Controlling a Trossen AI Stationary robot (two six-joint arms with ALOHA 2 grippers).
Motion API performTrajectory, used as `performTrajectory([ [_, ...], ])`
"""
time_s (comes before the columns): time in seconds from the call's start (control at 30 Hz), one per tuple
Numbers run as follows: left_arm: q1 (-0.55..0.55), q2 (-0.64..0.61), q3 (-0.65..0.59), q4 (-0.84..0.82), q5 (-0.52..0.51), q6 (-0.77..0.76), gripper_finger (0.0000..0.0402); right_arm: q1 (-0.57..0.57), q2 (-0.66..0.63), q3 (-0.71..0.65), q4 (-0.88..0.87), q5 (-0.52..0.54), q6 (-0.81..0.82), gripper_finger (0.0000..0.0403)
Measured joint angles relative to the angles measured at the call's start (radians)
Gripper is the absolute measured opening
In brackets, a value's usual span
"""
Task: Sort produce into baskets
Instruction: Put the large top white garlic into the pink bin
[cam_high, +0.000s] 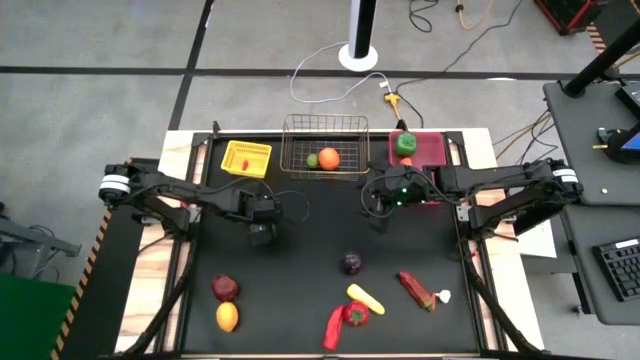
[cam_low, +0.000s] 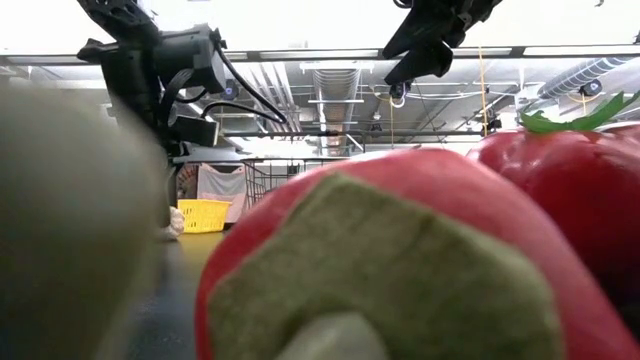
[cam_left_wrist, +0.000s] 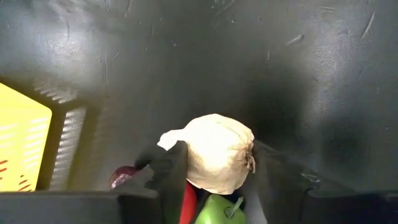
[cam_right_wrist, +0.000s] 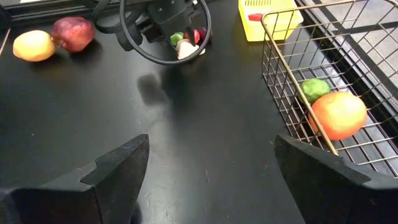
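A whitish garlic bulb (cam_left_wrist: 217, 152) sits on the black table near the yellow tray (cam_high: 246, 158), and my left gripper (cam_left_wrist: 217, 171) is shut on it. Close by it lie a green piece (cam_left_wrist: 217, 211) and a red piece (cam_left_wrist: 188, 202). My right gripper (cam_right_wrist: 211, 168) hangs open above the table in front of the wire basket (cam_high: 325, 145), holding nothing. That basket has an orange fruit (cam_right_wrist: 337, 115) and a green one (cam_right_wrist: 314, 89) in it. A green pepper (cam_high: 405, 143) lies in the pink bin (cam_high: 432, 152). My left gripper has the garlic bulb pinched between its two fingers, one on each rounded side (cam_left_wrist: 194, 163). The fingers come steeply from above, pointing down. In the low view the bulb (cam_low: 175, 222) looks to sit at table level; its underside is hidden.
Loose produce lies toward the near edge: a red apple (cam_high: 225, 288), a lemon (cam_high: 227, 316), a purple piece (cam_high: 352, 263), a yellow piece (cam_high: 365, 297), a red pepper (cam_high: 355, 313) and a red piece (cam_high: 415, 290). A big red pepper (cam_low: 400, 260) fills the low view.
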Motion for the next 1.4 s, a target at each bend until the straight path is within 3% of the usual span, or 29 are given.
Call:
performTrajectory([
  [0.13, 0.0, 0.0, 0.0, 0.0, 0.0, -0.003, 0.0122, 0.0, 0.0, 0.0, 0.0, 0.0, 0.0, 0.0336],
  [0.33, -0.005, -0.022, -0.001, 0.015, 0.004, -0.016, 0.0116, 0.0, 0.0, 0.0, -0.001, 0.0, 0.0, 0.0336],
  [0.63, -0.022, -0.175, 0.084, 0.059, 0.005, 0.013, 0.0115, 0.007, 0.0, -0.012, -0.007, -0.002, -0.005, 0.0336],
  [0.8, -0.022, -0.271, 0.109, 0.253, 0.016, 0.115, 0.0115, 0.028, -0.001, -0.016, -0.003, 0.0, -0.044, 0.0336],
  [0.97, -0.022, -0.305, 0.091, 0.539, 0.153, 0.189, 0.0115, 0.087, -0.001, -0.048, 0.083, 0.039, -0.103, 0.0336],
  [1.27, -0.022, -0.19, 0.03, 0.865, 0.211, 0.144, 0.0115, 0.272, 0.001, -0.214, 0.473, 0.342, -0.367, 0.0325],
  [1.4, -0.022, -0.114, 0.024, 0.993, 0.247, 0.102, 0.0115, 0.309, 0.001, -0.253, 0.625, 0.364, -0.465, 0.0319],
])
